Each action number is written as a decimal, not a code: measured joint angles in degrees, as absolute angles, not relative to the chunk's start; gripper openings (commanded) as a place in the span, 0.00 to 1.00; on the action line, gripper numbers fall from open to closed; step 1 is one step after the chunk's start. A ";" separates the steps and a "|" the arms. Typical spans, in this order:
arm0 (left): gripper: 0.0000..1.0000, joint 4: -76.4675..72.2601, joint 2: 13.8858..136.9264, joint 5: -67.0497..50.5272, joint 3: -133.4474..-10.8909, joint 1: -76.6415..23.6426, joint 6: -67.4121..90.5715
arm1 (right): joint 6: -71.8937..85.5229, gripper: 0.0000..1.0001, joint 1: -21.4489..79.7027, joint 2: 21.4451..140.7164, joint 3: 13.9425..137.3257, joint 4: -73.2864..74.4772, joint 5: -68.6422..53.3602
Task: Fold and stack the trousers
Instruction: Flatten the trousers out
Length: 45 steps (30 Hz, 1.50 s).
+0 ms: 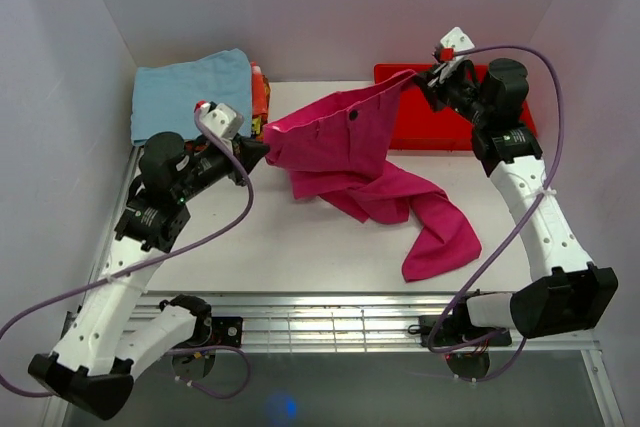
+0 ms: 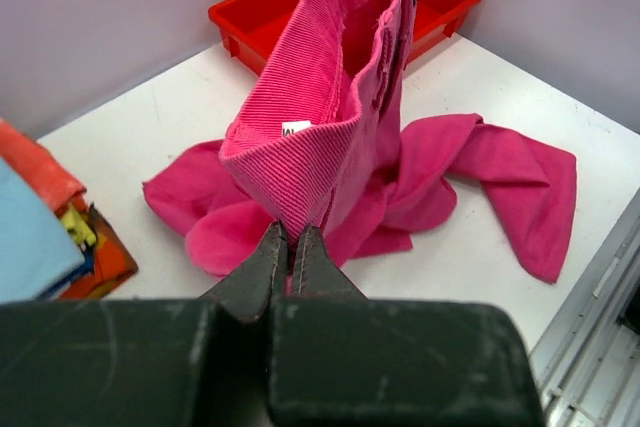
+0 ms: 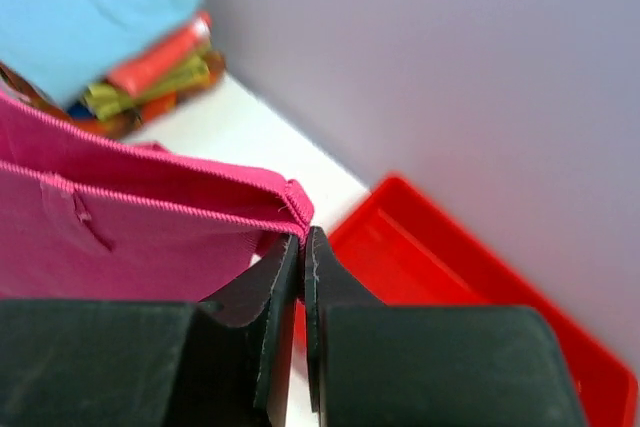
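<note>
The magenta-pink trousers hang stretched by the waistband between my two grippers, above the white table. My left gripper is shut on the waistband's left corner. Over by the red tray, my right gripper is shut on the right corner. The two legs trail down crumpled onto the table toward the front right. In the left wrist view a white label shows inside the waistband.
A light blue folded cloth tops a pile of coloured cloths at the back left. A red plastic tray sits at the back right, under the right gripper. White walls close in the back and sides. A metal rail runs along the near edge.
</note>
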<state>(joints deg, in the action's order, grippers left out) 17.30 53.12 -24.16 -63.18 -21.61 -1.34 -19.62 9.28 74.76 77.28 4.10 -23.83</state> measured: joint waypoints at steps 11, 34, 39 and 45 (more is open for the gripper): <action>0.00 33.65 37.56 -12.84 -61.21 -19.57 0.45 | -18.72 0.08 37.52 87.77 82.00 -10.61 -16.56; 0.59 52.21 38.54 12.49 -60.51 -15.53 10.74 | -18.41 0.84 43.97 113.95 106.17 7.35 -10.04; 0.79 51.51 39.72 10.48 -61.49 -15.44 11.03 | -22.46 0.78 25.67 103.46 98.59 16.14 -14.02; 0.81 49.54 48.14 6.55 -62.61 -15.27 9.72 | -26.00 0.72 19.77 105.71 91.96 22.52 -14.22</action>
